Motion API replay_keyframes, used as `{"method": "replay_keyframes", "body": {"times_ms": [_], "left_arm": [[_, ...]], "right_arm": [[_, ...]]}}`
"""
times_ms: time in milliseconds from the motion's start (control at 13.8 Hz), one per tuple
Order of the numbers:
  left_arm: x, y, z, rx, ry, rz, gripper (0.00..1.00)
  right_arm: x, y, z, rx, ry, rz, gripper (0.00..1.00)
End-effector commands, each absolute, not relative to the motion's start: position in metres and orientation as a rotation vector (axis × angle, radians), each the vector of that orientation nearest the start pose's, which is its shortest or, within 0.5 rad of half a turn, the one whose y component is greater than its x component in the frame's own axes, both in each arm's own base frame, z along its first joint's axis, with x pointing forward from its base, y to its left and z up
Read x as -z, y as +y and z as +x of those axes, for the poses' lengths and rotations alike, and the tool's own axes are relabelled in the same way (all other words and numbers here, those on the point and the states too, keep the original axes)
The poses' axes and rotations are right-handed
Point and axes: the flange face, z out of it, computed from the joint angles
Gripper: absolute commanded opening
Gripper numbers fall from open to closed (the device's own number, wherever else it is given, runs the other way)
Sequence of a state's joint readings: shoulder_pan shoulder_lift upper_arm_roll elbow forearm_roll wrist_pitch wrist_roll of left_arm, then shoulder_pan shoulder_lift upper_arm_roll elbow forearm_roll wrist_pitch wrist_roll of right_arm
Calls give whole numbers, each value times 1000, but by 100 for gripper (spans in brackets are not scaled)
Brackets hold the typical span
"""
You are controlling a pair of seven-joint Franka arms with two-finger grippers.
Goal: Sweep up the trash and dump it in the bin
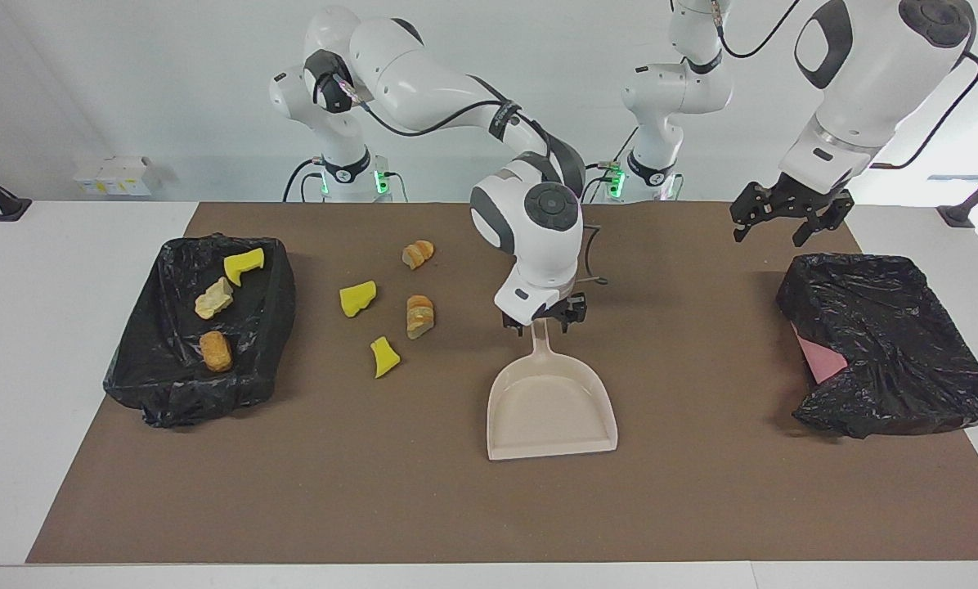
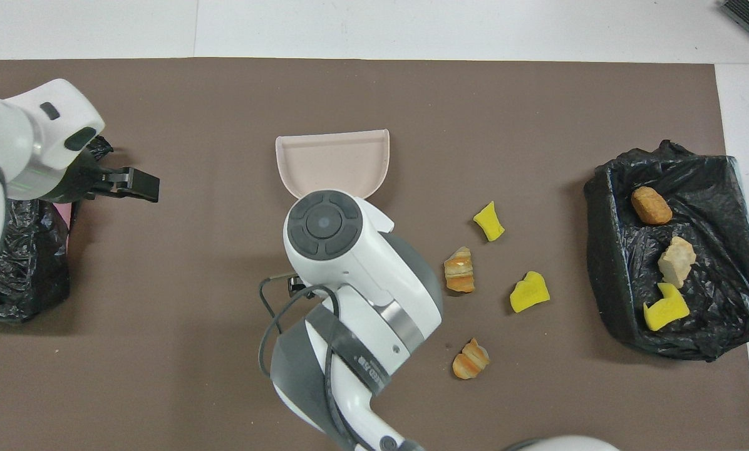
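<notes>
Right gripper (image 1: pixel 542 322): over the dustpan's handle, fingers apart on either side of it, gripping nothing (in the overhead view the arm's wrist hides it).
Left gripper (image 1: pixel 780 219): in the air over the mat near the covered bin, fingers spread wide, empty.
Dustpan (image 1: pixel 551 407): beige, flat on the mat at mid-table, its handle pointing toward the robots, its pan empty.
Open bin (image 1: pixel 137 360): lined with black plastic, at the right arm's end of the table.
Trash in the bin: three pieces, a yellow chunk (image 1: pixel 244 263), a pale bread-like piece (image 1: pixel 213 298) and an orange-brown piece (image 1: pixel 216 350).
Trash on the mat: four pieces between the open bin and the dustpan (all apart from one another), namely a yellow wedge (image 1: pixel 357 297), a smaller yellow piece (image 1: pixel 384 357), a tan-orange piece (image 1: pixel 419 316) and a second tan-orange piece (image 1: pixel 418 253), the nearest of the four to the robots.
Covered bin (image 1: pixel 890 343): at the left arm's end, draped in black plastic with a pink patch showing.
Mat (image 1: pixel 702 491): brown, covering most of the white table.
</notes>
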State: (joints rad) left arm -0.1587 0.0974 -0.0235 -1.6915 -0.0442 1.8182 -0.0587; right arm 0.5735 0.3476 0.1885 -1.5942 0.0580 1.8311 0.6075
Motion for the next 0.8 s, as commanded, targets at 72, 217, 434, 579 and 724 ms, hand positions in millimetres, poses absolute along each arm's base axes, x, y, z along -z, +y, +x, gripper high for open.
{"method": "replay_keyframes", "body": {"times_ms": [72,217,434,579,724], "left_arm": [[-506,-167,601,70,146,-3197,100],[-478,-219,600,80,122,-3200,100],[-456,-273,593,127,87,-3220,100],[-446,-296,585,122,73,-3224,100],[-426,-326,574,120,82,-3225,100]], "right_arm": [[-416,429,390,-264,-246,-3115,100],[-399,433,341,-261,-289,-3084,100],[-361,442,305,-284,-298,-3067,98],[-348,433,299,-273,-293,-3072,97],[-346,432,297,-272,-294,-3073,95]]}}
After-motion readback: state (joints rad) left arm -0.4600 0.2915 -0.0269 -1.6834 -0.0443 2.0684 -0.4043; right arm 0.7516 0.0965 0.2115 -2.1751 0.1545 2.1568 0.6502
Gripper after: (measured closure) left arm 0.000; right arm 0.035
